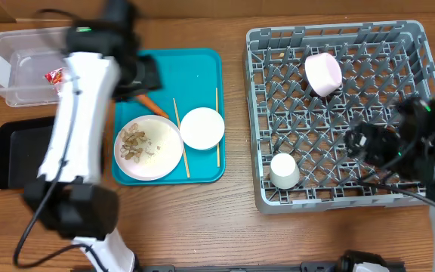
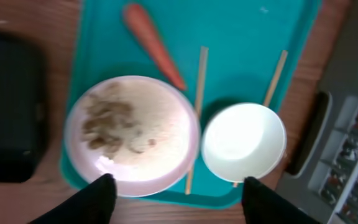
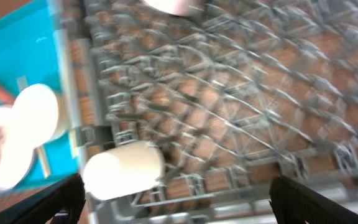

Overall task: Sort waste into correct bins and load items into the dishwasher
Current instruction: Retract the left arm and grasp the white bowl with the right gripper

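Sorting waste: left gripper apart, empty, over tray, by carrot; right gripper likewise apart (over rack). Next, probably: pinch carrot.

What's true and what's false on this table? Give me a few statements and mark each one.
1. The carrot lies on the teal tray. True.
2. The red wrapper lies on the teal tray. False: it is inside the clear tub.
3. A white cup sits in the grey rack. True.
4. Both chopsticks are in the grey rack. False: they lie on the teal tray.
5. The left claw is gripping the plate. False: it is open and holds nothing.
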